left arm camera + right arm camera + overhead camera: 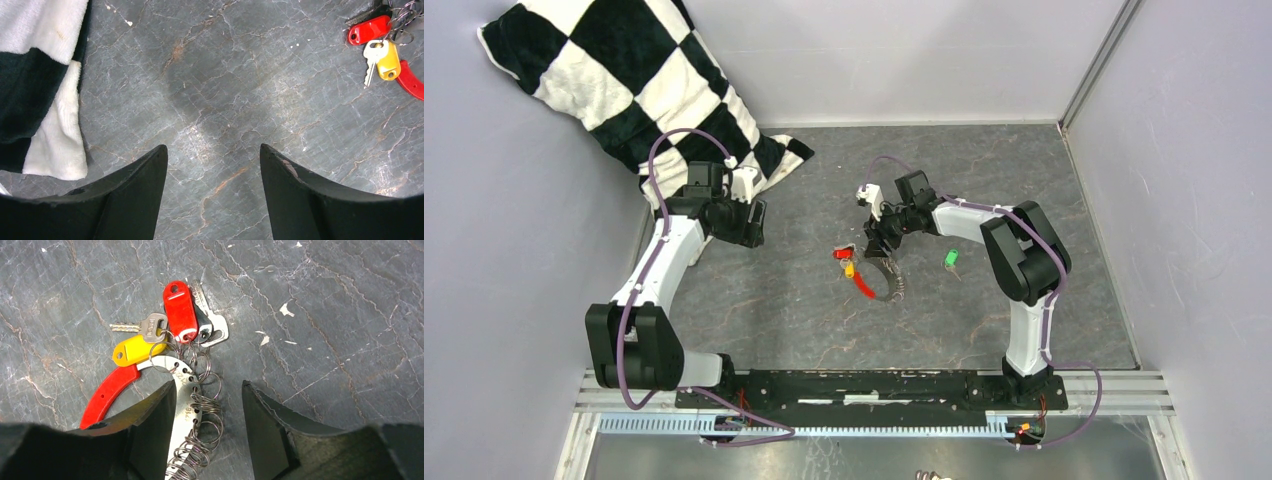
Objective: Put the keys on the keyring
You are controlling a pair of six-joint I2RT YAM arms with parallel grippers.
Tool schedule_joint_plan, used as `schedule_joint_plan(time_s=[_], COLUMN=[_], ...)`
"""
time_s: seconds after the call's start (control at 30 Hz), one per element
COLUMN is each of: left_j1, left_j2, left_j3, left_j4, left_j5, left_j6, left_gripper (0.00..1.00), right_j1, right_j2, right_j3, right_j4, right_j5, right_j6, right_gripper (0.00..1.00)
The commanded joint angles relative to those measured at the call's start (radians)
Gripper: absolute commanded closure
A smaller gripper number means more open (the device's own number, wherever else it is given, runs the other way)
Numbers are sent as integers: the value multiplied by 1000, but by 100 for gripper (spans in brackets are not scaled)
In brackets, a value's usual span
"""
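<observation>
shows keyring [192, 412] on table [774, 300] between the spread, unclamped fingers of right gripper [207, 387], red key [181, 310] and yellow key [137, 351] seemingly threaded, green key [951, 258] loose well aside, left gripper [212, 147] spread and idle; likely needs ring steadied, then green key pinched and threaded.

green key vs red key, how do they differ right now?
Head colour: green key green, red key red. Position: the green key lies alone, apart from the keyring; the red key sits bunched against it beside the yellow key. Shared: both rest on the table, neither gripped.
</observation>
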Motion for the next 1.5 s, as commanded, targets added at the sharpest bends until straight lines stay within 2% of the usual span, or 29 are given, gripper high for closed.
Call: schedule_joint_plan(time_s=[0.0,0.2,0.5,0.57,0.8,1.03,1.17,1.33,1.47], left_j1=[-5,-5,-5,-4,-5,-5,-8,-12,-13], left_j2=[-35,-37,-37,-39,-44,-34,-24,-55,-143], left_j3=[1,-3,1,4,3,53,140,258,326], left_j4=[-3,-4,-4,-7,-13,-45,-109,-207,-304], left_j5=[3,0,-9,-10,-19,3,75,257,459], left_j6=[48,52,56,56,62,61,60,103,227], left_gripper=[26,26,27,27,29,30,30,31,30], right_j1=[-1,1,17,19,19,56,156,295,387], right_j2=[-20,5,36,42,-10,-205,-344,-499,-578], right_j3=[20,27,3,5,-18,-97,-127,-130,-93], right_j4=[52,46,36,45,133,207,203,187,164], right_j5=[-26,-49,-45,-33,-49,-28,71,214,285], right_j6=[-24,-38,-60,-49,35,103,94,69,38], right_gripper=[42,43,53,59,99,99,100,100,100])
